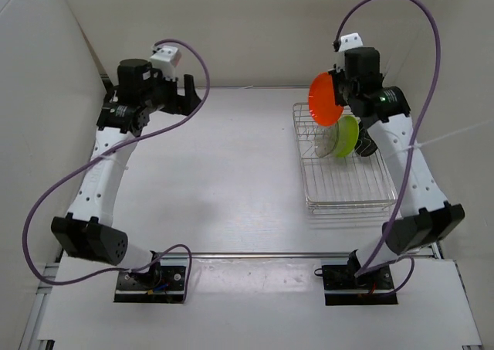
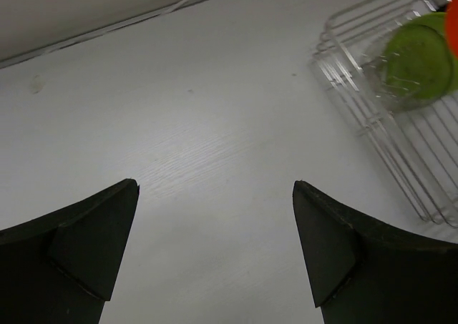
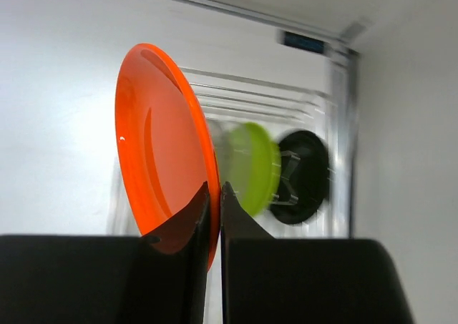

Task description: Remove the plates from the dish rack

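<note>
Gripping the orange plate [image 3: 161,159] at its right rim, our right gripper [image 3: 217,189] has both fingers pressed together on the thin edge. The plate is held upright above the far left corner of the dish rack [image 1: 351,207]. Its rim is clear of the wires.

Behind it, three plates stand in the far half of the rack. The lime green plate [image 1: 346,136] leans in the middle. The black plate [image 3: 304,177] is just beyond it, toward the rack's right side. The clear plate [image 2: 378,72] is on its left and hard to make out. The near half of the rack shows only bare parallel wires.

We see the rack sitting on the right part of the table [image 1: 224,164], its right side near the wall. A broad stretch of white tabletop lies between the rack's left edge and our left gripper [image 2: 215,184]. That gripper hovers above the far left area, near the back wall, with its jaws wide apart and nothing between them.
</note>
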